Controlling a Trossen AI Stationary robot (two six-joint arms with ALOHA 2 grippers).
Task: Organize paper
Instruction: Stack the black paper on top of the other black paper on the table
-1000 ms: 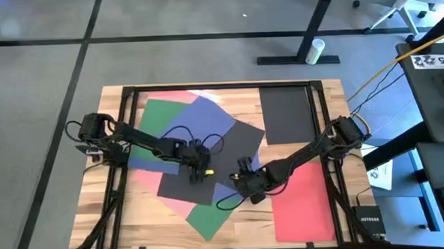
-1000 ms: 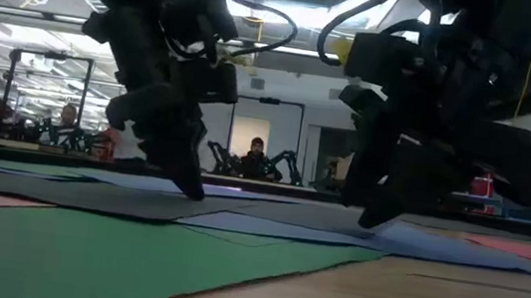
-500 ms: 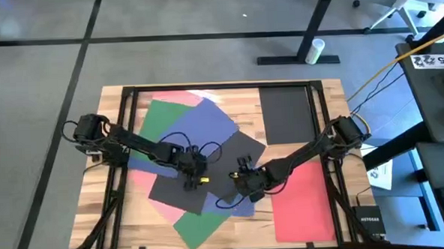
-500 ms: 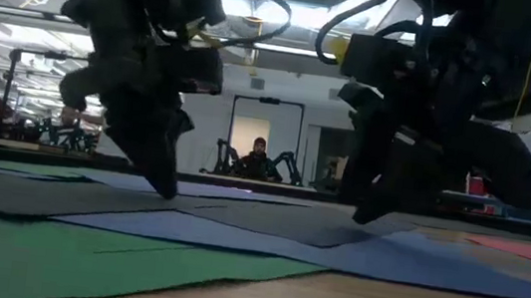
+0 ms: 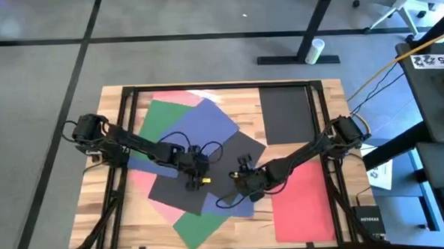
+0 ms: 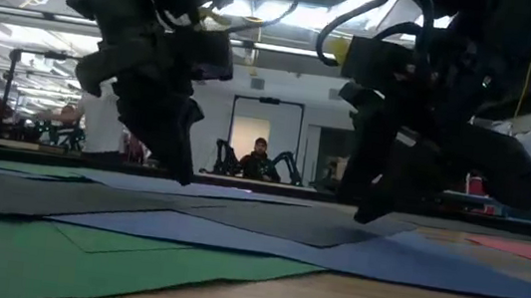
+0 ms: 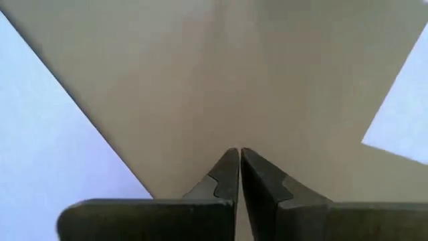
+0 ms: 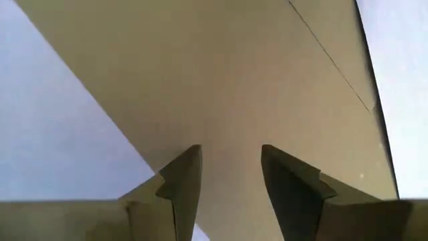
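A loose pile of paper lies fanned across the table's middle: a green sheet (image 5: 160,121), a blue one (image 5: 210,121), a black one (image 5: 172,188) on top, pink (image 5: 143,170), and another green (image 5: 199,227) and blue (image 5: 234,205) at the near side. My left gripper (image 5: 193,181) is shut, and in the low view its tip (image 6: 185,176) stands just above the black sheet (image 7: 234,80). My right gripper (image 5: 247,188) is open, with its fingertips down on the same black sheet (image 8: 234,73). My right gripper sets its two spread fingertips (image 6: 363,218) on the flat top face of the black sheet (image 8: 231,127), near that sheet's right part. The fingers slant down from the table's right. The sheet lies flat on the pile below it.
A single black sheet (image 5: 288,114) lies flat at the far right and a red sheet (image 5: 304,205) at the near right, both apart from the pile. Bare wood (image 5: 129,226) shows at the near left corner. A dark frame rail (image 5: 220,85) runs along the far edge.
My shut left gripper first slid toward the table's left and near edge with its tip on the black sheet. The black sheet and the pile under it shifted and turned, and a blue sheet came out at the near side. The left gripper then rose off the sheet.
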